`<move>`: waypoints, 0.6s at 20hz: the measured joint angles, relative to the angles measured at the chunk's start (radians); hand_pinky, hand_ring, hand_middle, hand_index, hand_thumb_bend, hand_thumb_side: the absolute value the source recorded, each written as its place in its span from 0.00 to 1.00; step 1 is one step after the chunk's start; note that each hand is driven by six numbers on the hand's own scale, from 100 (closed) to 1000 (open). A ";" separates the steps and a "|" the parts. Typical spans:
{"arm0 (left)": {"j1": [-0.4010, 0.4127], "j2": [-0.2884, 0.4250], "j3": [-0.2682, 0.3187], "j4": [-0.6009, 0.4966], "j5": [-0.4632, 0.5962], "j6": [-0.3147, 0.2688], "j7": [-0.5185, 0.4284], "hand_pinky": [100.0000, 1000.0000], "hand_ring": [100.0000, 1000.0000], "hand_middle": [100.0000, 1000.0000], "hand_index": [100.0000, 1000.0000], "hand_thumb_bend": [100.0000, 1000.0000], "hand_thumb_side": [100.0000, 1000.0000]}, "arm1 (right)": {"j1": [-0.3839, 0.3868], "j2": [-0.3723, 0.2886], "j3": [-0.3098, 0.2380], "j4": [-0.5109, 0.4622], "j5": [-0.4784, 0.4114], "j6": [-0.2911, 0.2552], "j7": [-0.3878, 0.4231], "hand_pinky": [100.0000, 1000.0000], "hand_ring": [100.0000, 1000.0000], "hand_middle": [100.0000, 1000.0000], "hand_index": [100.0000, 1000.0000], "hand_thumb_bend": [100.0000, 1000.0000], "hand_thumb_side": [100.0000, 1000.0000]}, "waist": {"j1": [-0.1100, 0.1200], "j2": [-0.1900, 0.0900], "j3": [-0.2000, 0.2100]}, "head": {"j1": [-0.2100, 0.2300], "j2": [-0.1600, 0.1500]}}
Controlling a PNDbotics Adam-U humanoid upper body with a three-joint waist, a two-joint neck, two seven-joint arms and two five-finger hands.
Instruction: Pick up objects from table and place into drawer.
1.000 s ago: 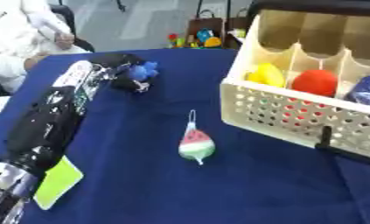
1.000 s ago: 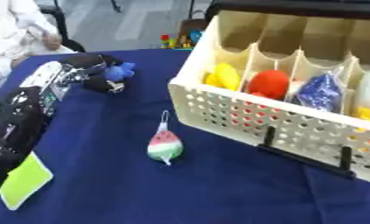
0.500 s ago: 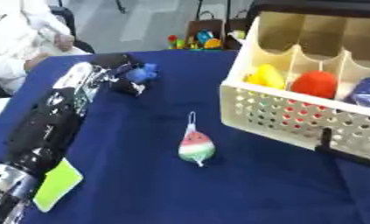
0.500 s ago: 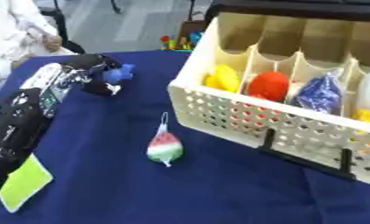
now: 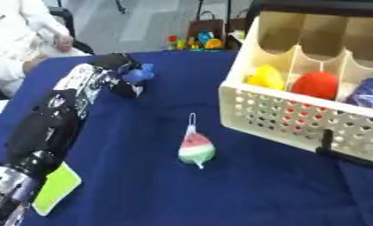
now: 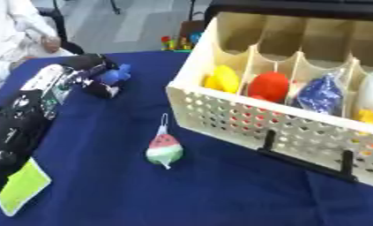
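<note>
One green card (image 5: 56,188), flat on the blue tablecloth (image 5: 143,185) at the near left, lies just beside the robot's left forearm.

One watermelon-slice toy (image 5: 195,149), red above, white and green below, with a thin loop at its far end. It lies on the cloth mid-table, untouched, apart from the hand and just left of the drawer.

One cream perforated drawer (image 6: 266,119), divided into upright compartments, stands on the right of the table on a black stand (image 6: 305,161). Contents from left: a yellow object (image 6: 222,79), a red round object (image 6: 269,86), a blue object in clear wrap (image 6: 322,94); at the far right a white shape and a small yellow piece, not identifiable.

One left arm (image 5: 46,128), black with silver joints, runs from the near left corner toward the far left of the table.

One left hand (image 5: 120,73), at the far left of the cloth, fingers curled round a small blue object (image 5: 139,73), which protrudes on the hand's right side. Whether the hand rests on the cloth cannot be told.

Right hand: appears in neither view.
</note>
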 measured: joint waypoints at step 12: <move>-0.007 -0.010 -0.001 0.006 0.040 0.036 0.064 0.30 0.51 0.42 0.65 0.00 0.20 | 0.009 0.005 -0.001 0.000 0.000 0.004 -0.005 0.52 0.50 0.47 0.69 0.00 0.58 | -0.001 -0.006 0.006 | 0.000 0.006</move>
